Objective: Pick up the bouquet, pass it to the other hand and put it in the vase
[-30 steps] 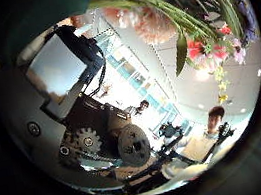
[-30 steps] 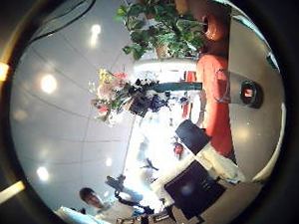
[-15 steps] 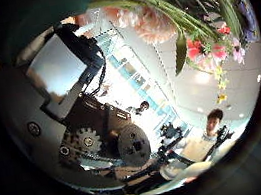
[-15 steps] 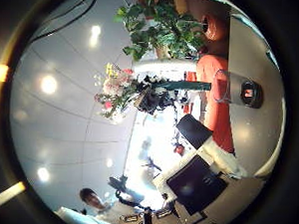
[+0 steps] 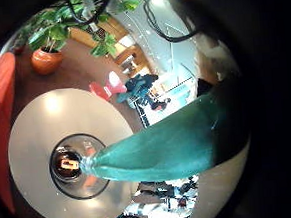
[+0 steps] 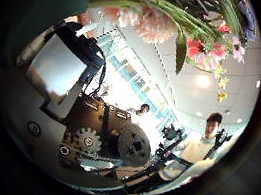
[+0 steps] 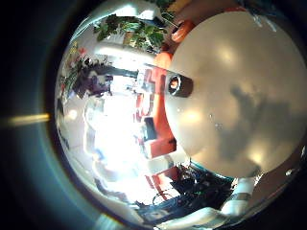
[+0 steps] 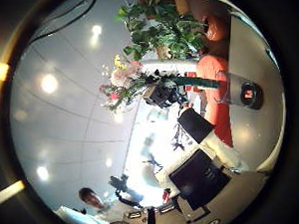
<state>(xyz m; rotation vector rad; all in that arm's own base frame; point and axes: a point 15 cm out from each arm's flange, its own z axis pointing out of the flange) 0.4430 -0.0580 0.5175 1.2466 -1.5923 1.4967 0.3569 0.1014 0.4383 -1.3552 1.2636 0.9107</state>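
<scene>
1. Holding the bouquet (image 8: 141,84), the left hand (image 8: 170,94) shows in the right thumb side palm view as a dark mass closed round the wrapped stems, with the flower heads spreading away from it.
2. The left little finger side palm view shows the bouquet's wrap (image 5: 178,142) filling much of the frame, so it lies close against that palm. It tapers to a narrow end.
3. That narrow end points at the open mouth of the vase (image 5: 67,165) and sits very near its rim. Whether the tip has entered the vase cannot be told.
4. The vase stands upright on the round table (image 7: 230,105), with bare tabletop all around it.
5. The left thumb side palm view shows the flowers (image 6: 153,22) and long leaves overhead, with the hand's own geared parts beside them.
6. Right hand (image 8: 201,179): only parts of it show at the edges of its own views. The set of its fingers cannot be told. Nothing lies against its palm, and it is apart from the bouquet.
7. A potted plant (image 8: 158,28) stands beyond the table.
</scene>
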